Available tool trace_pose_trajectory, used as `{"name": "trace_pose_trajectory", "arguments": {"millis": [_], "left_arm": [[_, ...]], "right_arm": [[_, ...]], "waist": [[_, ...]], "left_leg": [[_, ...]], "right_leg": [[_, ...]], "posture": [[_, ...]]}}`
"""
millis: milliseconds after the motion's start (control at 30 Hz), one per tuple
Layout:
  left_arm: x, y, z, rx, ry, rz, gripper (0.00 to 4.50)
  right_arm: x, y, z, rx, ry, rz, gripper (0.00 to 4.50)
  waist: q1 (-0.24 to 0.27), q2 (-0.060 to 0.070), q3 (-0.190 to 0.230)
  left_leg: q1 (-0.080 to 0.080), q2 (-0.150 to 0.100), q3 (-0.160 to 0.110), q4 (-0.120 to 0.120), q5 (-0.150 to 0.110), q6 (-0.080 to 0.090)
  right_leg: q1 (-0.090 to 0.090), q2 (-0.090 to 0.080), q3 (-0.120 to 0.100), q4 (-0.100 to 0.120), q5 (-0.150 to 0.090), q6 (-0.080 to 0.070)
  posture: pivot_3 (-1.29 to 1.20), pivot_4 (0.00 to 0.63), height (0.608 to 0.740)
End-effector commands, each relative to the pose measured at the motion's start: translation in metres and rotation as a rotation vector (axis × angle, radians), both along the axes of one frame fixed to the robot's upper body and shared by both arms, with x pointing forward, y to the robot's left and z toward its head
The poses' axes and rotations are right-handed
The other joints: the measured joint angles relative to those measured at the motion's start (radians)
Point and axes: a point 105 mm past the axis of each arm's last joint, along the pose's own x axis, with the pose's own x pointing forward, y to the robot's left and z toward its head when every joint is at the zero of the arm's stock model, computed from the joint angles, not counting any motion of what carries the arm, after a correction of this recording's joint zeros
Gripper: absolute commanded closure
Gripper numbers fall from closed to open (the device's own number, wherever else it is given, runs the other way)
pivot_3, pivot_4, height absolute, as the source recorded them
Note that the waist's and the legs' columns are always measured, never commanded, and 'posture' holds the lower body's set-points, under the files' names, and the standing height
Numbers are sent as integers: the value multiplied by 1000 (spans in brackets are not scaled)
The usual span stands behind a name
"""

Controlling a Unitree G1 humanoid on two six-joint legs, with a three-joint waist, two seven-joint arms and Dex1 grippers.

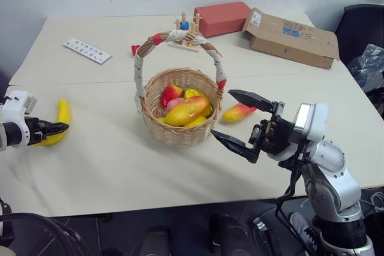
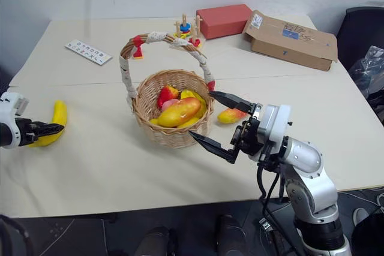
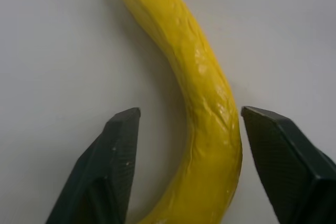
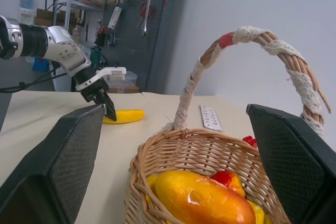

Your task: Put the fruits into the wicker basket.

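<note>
Left eye view: the basket (image 1: 180, 109) stands mid-table holding several fruits; one mango (image 1: 239, 112) lies just beside it, the banana (image 1: 60, 122) near the left edge, at the left pincer (image 1: 55, 128).

Left wrist view: its fingers (image 3: 105, 171) stand apart, straddling the banana without clamping. Closing comes next.

Right wrist view: the right pincer (image 4: 173, 150) gapes, empty, facing the basket.

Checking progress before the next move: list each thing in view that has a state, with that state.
Wicker basket: upright, holding several fruits.
Banana: lying on the table, between the left gripper's parted fingers, not yet clamped.
Mango: lying on the table beside the basket.
Right gripper: open, empty, next to the basket.
Cardboard box: closed, lying flat.
</note>
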Motion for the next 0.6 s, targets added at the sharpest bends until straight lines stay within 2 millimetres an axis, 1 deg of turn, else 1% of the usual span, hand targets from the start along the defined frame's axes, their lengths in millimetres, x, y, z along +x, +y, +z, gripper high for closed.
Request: {"name": "trace_pose_trajectory", "arguments": {"millis": [33, 67, 133, 200, 233, 267, 300, 333, 367, 400, 433, 467, 500, 533, 600], "left_arm": [[-3, 5, 8, 24, -18, -46, 2809], [0, 1, 16, 7, -78, -88, 3139], [3, -11, 45, -50, -243, -205, 3621], [-3, -26, 72, -64, -398, -362, 3631], [-14, -37, 85, -92, -443, -463, 3631], [-29, -48, 92, -110, -465, -585, 3631], [-56, -60, 84, -135, -325, -709, 3631], [-74, -69, 76, -161, -207, -784, 3631], [-84, -85, 76, -171, -162, -851, 3631], [-90, -96, 76, -175, -143, -886, 3631], [-92, -118, 82, -179, -189, -955, 3631], [-95, -133, 86, -184, -216, -1001, 3631], [-95, -155, 91, -201, -263, -1054, 3631], [-96, -169, 95, -215, -293, -1086, 3631], [-93, -198, 104, -229, -377, -1145, 3631]], "right_arm": [[-3, -9, 6, 12, -35, -23, 0], [-3, -10, 5, 10, -29, -29, 0], [-2, -13, 4, 1, -22, -45, 0], [-1, -18, 3, 0, -18, -69, 0], [-1, -23, 2, -4, -15, -89, 0], [0, -28, 1, -8, -13, -109, 0], [2, -35, -1, -17, -7, -134, 0], [3, -40, -2, -23, -3, -150, 0], [4, -44, -7, -29, 7, -163, 0], [5, -46, -9, -33, 14, -171, 0], [7, -49, -14, -35, 25, -181, 0], [9, -51, -17, -36, 32, -188, 0], [11, -54, -20, -40, 39, -197, 0], [12, -55, -23, -42, 42, -203, 0], [13, -59, -27, -55, 47, -213, 0]], "waist": [[2, 0, 0], [3, -1, 0], [4, -3, 2], [4, -5, 2], [4, -5, 2], [4, -4, 2], [-1, -4, 2], [-8, -5, 2], [-11, -4, 3], [-6, -2, 4], [-1, -1, 5], [8, -1, 5], [18, -1, 5], [30, -1, 5], [38, -1, 5]], "left_leg": [[0, 1, 0, 2, 0, 0], [0, 1, 0, 3, 0, 0], [0, 2, 0, 5, 0, 0], [0, 3, 0, 6, 0, 0], [0, 4, 0, 6, 0, 0], [0, 3, 0, 6, 0, 0], [0, 3, 1, 6, 0, 0], [0, 4, 3, 6, -2, 1], [1, 5, 7, 6, -4, 1], [2, 5, 9, 5, -5, 2], [2, 4, 9, 5, -5, 3], [1, 4, 10, 6, -5, 3], [0, 4, 9, 7, -5, 3], [0, 4, 9, 8, -5, 3], [0, 3, 9, 9, -4, 4]], "right_leg": [[0, 0, 0, 0, 0, 0], [0, 0, 0, 1, 0, 0], [0, 0, 0, 2, 0, 1], [0, 0, 0, 4, 0, 0], [0, 0, 0, 4, 0, 0], [0, 0, 1, 4, 1, 0], [0, -1, 1, 4, 1, 0], [0, -1, 2, 4, 1, 0], [-2, -1, 4, 4, 1, 0], [-4, -1, 5, 5, 1, 0], [-4, -1, 7, 5, 1, 0], [-5, -1, 8, 5, 1, 0], [-5, -1, 8, 5, 1, 0], [-5, -1, 9, 5, 1, 1], [-4, -2, 11, 5, 3, 2]], "posture": [[0, 150, 740], [0, 150, 740], [0, 150, 740], [0, 150, 740], [0, 150, 740], [0, 150, 740], [0, 150, 740], [0, 150, 740], [0, 150, 740], [0, 150, 740], [0, 150, 740], [0, 150, 740], [0, 150, 740], [0, 150, 740], [0, 150, 740]]}}
